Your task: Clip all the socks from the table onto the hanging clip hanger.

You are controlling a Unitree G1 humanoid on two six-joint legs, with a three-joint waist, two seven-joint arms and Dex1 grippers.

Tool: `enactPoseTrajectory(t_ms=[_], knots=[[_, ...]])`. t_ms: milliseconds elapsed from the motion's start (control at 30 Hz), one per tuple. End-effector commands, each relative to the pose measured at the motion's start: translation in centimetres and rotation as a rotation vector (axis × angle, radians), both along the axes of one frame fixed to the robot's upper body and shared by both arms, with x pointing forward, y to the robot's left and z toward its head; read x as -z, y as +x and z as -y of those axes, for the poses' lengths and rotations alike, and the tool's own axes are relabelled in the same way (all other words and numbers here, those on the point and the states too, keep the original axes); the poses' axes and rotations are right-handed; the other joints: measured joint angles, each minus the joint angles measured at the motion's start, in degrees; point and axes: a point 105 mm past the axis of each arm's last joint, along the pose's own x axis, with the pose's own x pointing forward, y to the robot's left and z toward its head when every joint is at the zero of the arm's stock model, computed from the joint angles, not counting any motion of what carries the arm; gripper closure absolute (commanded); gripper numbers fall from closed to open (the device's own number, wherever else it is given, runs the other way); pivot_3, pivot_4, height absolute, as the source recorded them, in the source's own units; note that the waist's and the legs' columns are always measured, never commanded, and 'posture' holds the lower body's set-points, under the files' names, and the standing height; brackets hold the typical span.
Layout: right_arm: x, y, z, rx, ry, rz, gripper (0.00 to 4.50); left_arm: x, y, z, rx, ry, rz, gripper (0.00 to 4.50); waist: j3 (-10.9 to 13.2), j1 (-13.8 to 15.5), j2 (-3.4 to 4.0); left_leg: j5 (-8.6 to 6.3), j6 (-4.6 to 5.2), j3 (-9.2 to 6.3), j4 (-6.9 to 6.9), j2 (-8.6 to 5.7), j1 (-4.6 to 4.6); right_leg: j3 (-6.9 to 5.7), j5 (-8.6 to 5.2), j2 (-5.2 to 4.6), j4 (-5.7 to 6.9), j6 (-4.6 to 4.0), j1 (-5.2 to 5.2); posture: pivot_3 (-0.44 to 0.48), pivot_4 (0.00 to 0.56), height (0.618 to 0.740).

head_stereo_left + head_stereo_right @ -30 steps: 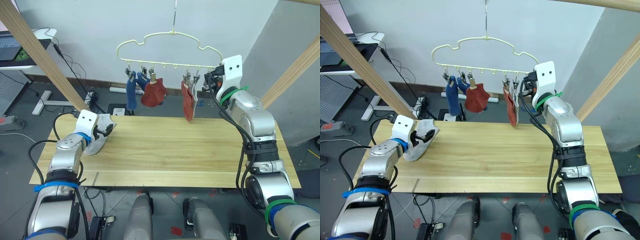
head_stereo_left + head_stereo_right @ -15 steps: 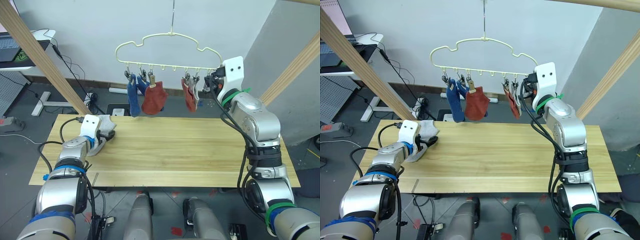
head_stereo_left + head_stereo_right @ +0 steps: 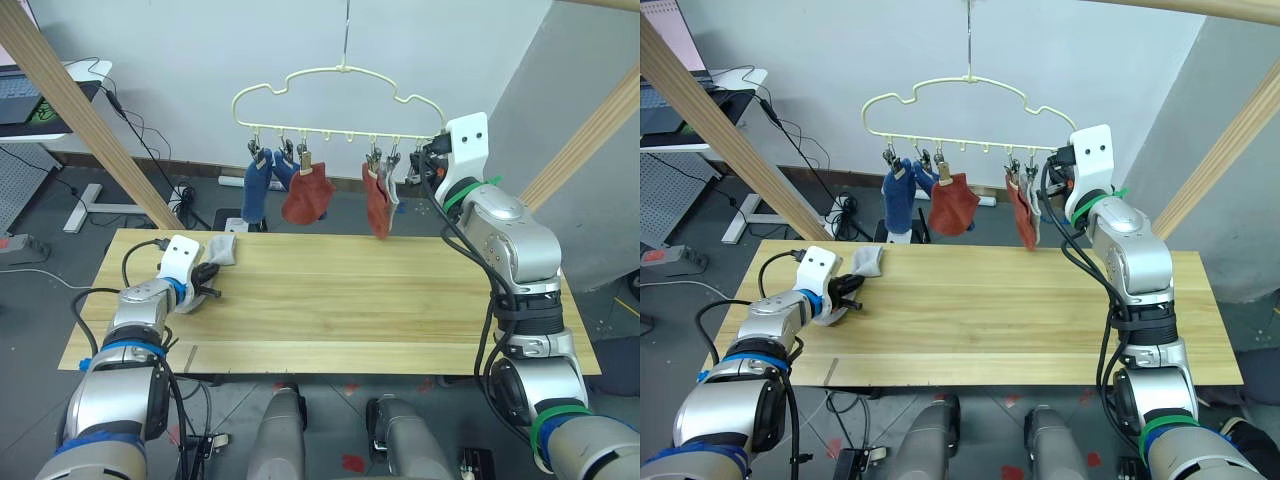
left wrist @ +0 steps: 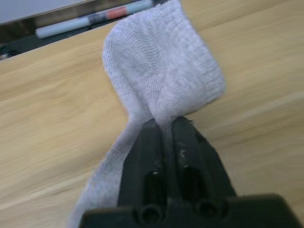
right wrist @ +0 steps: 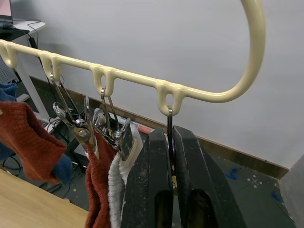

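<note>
A light grey sock (image 3: 222, 250) lies bunched at the table's (image 3: 380, 310) far left, and my left gripper (image 3: 207, 276) is shut on its middle; the left wrist view shows the fabric (image 4: 156, 71) pinched between the fingers (image 4: 147, 137). The pale-yellow clip hanger (image 3: 340, 72) hangs above the table's back edge. On it hang two blue socks (image 3: 255, 190), a rust red sock (image 3: 307, 195), a second rust red sock (image 3: 376, 205) and a grey sock (image 5: 116, 190). My right gripper (image 5: 169, 135) is shut on the clip wire (image 5: 169, 116) at the hanger's right end.
Round wooden poles slant up at the left (image 3: 80, 110) and right (image 3: 590, 130) of the table. A desk with a laptop (image 3: 20, 100) stands far left, and cables lie on the floor behind the table.
My left gripper has dropped to the tabletop and shut on the grey sock, which now lies bunched. The hung socks have swung a little. The right arm has stayed put.
</note>
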Motion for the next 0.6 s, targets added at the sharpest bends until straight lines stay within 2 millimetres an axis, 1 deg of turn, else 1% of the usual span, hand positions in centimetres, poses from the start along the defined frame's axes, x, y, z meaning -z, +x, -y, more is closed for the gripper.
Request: enactPoseTrajectory(t_ms=[33, 133, 233, 300, 367, 433, 533, 600], knots=[[-0.6, -0.4, 1.2, 0.019, 0.030, 0.020, 4.50, -1.8, -1.3, 4.2, 0.196, -0.090, 0.070, 4.48, 0.0, -0.1, -0.03, 0.00, -0.01, -0.01, 0.00, -0.01, -0.01, -0.02, 0.00, -0.05, 0.00, 0.00, 0.00, 0.040, 0.206, 0.740], [-0.4, -0.6, 1.4, 0.005, 0.069, -0.016, 4.50, -3.9, -2.9, 7.7, 0.299, -0.163, 0.118, 4.48, 0.0, 0.1, -0.04, 0.02, -0.03, -0.09, 0.00, -0.01, -0.04, -0.08, 0.00, -0.10, 0.02, -0.01, 0.01, 0.039, 0.204, 0.740], [-0.5, -0.5, 2.1, 0.004, 0.170, -0.104, 4.50, -6.9, -4.5, 12.0, 0.419, -0.230, 0.200, 4.48, 0.0, 0.2, -0.04, 0.10, -0.08, -0.22, 0.03, -0.02, -0.02, -0.16, 0.01, -0.09, 0.14, -0.02, 0.05, 0.041, 0.208, 0.740], [-0.6, -0.5, 2.6, 0.008, 0.216, -0.150, 4.50, -8.3, -5.5, 14.0, 0.470, -0.278, 0.236, 4.48, -0.1, 0.2, -0.03, 0.18, 0.00, -0.22, 0.05, -0.08, 0.00, -0.16, 0.02, -0.11, 0.15, -0.02, 0.09, 0.041, 0.208, 0.740], [-0.9, -0.5, 2.7, 0.005, 0.312, -0.208, 4.50, -9.9, -6.4, 16.5, 0.533, -0.307, 0.304, 4.48, -0.1, 0.1, -0.03, 0.22, 0.05, -0.17, 0.09, -0.08, 0.02, -0.10, 0.03, -0.11, 0.14, -0.02, 0.10, 0.034, 0.210, 0.740], [-1.0, -0.6, 2.5, -0.006, 0.389, -0.270, 4.50, -10.8, -6.9, 18.4, 0.571, -0.308, 0.358, 4.48, -0.1, 0.0, -0.03, 0.24, 0.08, -0.15, 0.10, -0.08, 0.03, -0.07, 0.04, -0.10, 0.15, -0.01, 0.10, 0.035, 0.212, 0.740], [-1.3, -0.9, 1.9, -0.037, 0.478, -0.356, 4.50, -11.2, -7.1, 20.2, 0.584, -0.315, 0.408, 4.48, -0.2, 0.0, -0.01, 0.26, 0.11, -0.17, 0.11, -0.07, 0.04, -0.08, 0.05, -0.06, 0.23, -0.01, 0.09, 0.032, 0.211, 0.740], [-1.5, -1.2, 1.6, -0.057, 0.513, -0.394, 4.50, -11.4, -7.0, 20.9, 0.586, -0.313, 0.438, 4.48, -0.2, -0.1, 0.00, 0.26, 0.11, -0.17, 0.11, -0.07, 0.04, -0.07, 0.05, -0.04, 0.29, -0.01, 0.05, 0.023, 0.213, 0.740]])
